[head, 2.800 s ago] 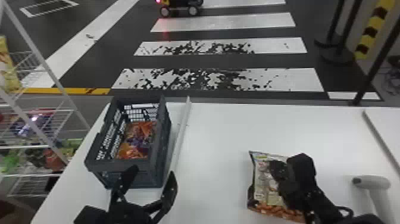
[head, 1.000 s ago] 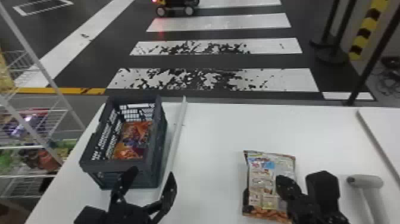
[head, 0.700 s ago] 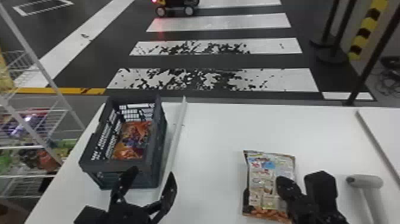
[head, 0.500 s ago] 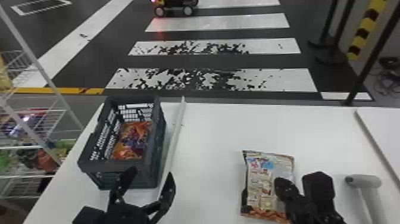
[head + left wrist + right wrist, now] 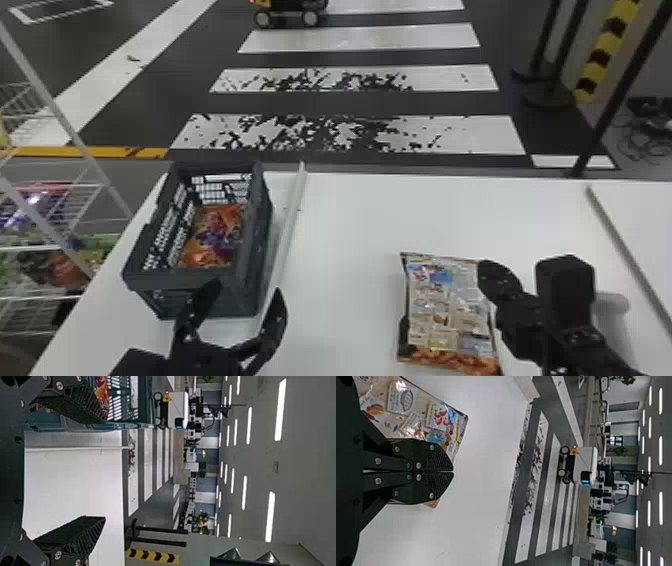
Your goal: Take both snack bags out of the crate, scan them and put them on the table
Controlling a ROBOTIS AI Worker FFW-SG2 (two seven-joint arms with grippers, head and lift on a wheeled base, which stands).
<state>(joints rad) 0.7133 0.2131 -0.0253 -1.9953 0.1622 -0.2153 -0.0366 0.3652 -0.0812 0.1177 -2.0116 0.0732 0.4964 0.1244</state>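
Placing of the outer bag (image 5: pixel 445 310), flat on the worktop (image 5: pixel 350 240) right of the crate (image 5: pixel 165 283), appears complete, the right hand (image 5: pixel 453 471) clenched and empty beside it; scanning cannot be confirmed. The right hand should next take the scanner, to scan the outer bag. Count: two bags, one crate.

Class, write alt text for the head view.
A beige snack bag lies on a white table, the robot's black right gripper by its right edge; at left, an orange-and-purple snack bag lies in a dark grey plastic crate near the open black left gripper.
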